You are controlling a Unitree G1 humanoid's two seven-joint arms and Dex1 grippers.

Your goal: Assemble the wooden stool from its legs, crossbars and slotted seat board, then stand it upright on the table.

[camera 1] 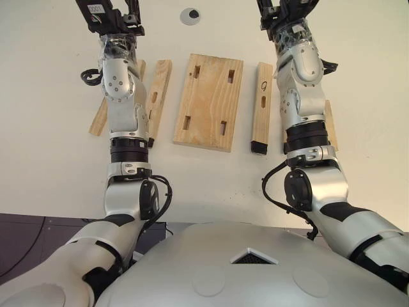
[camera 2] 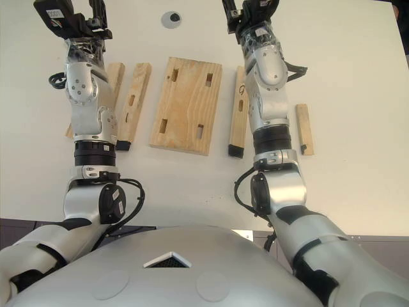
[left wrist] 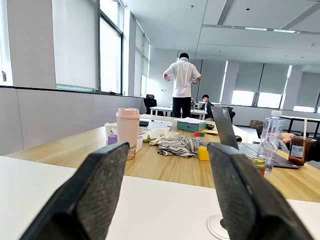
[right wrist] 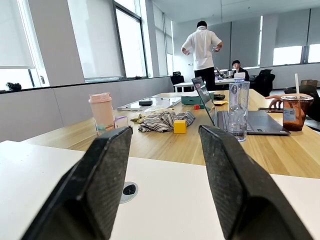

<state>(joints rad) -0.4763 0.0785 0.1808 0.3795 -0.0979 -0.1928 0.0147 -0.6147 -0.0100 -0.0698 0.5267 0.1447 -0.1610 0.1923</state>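
Though not yet joined, all laid flat on the table point(camera 1: 51, 160). Left eye view: seat board point(camera 1: 208, 102) central, long axis running away from the robot; left leg point(camera 1: 158, 96) parallel, nearest the left gripper point(camera 1: 110, 9). Right eye view: right leg point(camera 2: 236, 128) nearest the right gripper point(camera 2: 250, 7), raised past its far end. Left wrist view: left fingers point(left wrist: 95, 195) spread wide, holding nothing. Right wrist view: right fingers point(right wrist: 100, 185) likewise spread, empty. Likely calls for drawing back and down.

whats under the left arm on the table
Two wooden pieces: a slotted leg, partly covered at its near end, and an angled piece whose middle the left arm hides.
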